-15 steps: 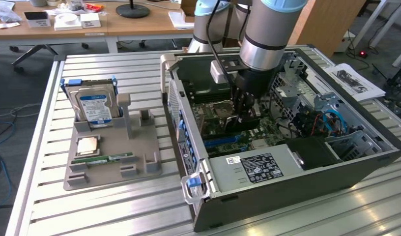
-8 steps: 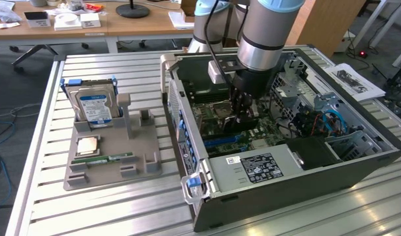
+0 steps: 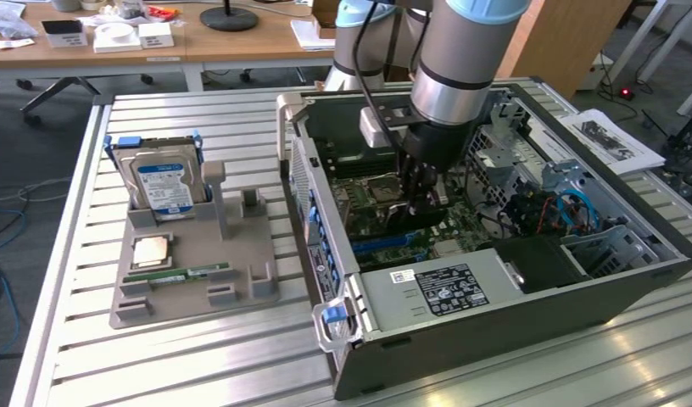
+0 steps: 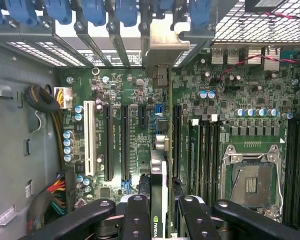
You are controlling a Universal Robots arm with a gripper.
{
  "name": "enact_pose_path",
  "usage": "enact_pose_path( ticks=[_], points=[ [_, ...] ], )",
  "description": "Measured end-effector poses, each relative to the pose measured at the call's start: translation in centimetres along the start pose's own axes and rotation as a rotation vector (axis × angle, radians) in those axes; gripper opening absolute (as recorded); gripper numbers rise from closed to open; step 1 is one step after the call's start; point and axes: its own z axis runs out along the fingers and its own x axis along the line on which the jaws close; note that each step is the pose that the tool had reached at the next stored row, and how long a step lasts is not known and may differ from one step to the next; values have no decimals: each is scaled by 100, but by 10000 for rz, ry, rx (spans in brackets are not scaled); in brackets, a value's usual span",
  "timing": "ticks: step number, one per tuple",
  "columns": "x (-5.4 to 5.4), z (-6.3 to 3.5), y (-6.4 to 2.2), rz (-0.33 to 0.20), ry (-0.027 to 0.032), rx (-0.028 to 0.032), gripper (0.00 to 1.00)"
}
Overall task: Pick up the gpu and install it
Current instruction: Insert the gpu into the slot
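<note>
Pincer is clamped on the gpu, held edge-on just over the motherboard inside the case — likely a light, stiff but fragile card, best gripped along its upper edge, clear of components

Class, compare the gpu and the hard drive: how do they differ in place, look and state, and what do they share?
Place: the gpu is inside the computer case, over the motherboard; the hard drive sits in the grey holder outside it. State: the gripper clamps the gpu, not the hard drive. Look: the gpu is thin and dark; the hard drive is thick, with a blue label. Shared: both stand on edge.
</note>
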Motion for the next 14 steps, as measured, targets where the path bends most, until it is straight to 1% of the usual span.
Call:
enact_pose_path(
  ticks=[14],
  points=[
    [2,-1,72,-1,1,7,27]
  ],
)
